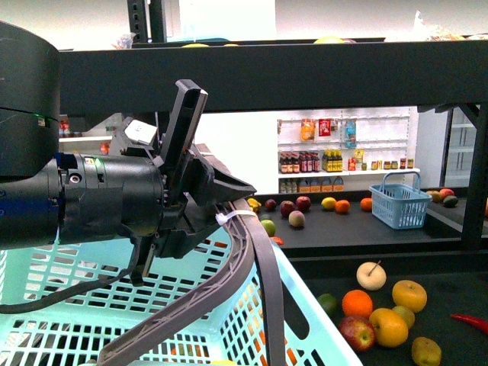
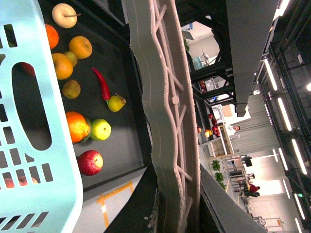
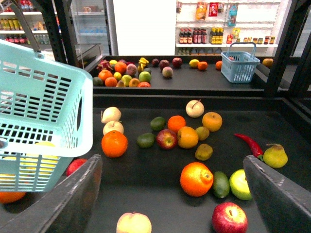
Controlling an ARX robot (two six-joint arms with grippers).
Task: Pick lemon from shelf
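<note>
**Lemon on the top deck, basket in the left gripper**

The shelf (image 1: pixel 305 76) crosses the front view as a thick black beam. Above the beam's top edge, right of the shelf's middle, a bright yellow dome (image 1: pixel 329 39) peeks up. This is probably the lemon, lying on the shelf's uppermost deck. Only its crown shows, so neither its long axis nor the way its tapered end points can be told.

The left gripper (image 1: pixel 232 200) sits below that beam, towards the shelf's left end. Its fingers are closed on the grey handle (image 1: pixel 244 259) of a pale turquoise basket (image 1: pixel 46 305), which hangs in front of the shelf's lower deck.

The right gripper (image 3: pixel 175 194) hovers over the lower deck. Its two grey fingers (image 3: pixel 73 199) are spread wide apart with nothing between them.

On that deck lie mixed fruit: oranges (image 3: pixel 114 143), a red apple (image 3: pixel 166 139), a pale cream apple with a stem (image 3: pixel 195 108), a red chilli (image 3: pixel 250 143) and a yellow-green pear (image 3: pixel 275 155). On the shelf's far deck stands a small blue basket (image 3: pixel 239 66) beside more fruit.
</note>
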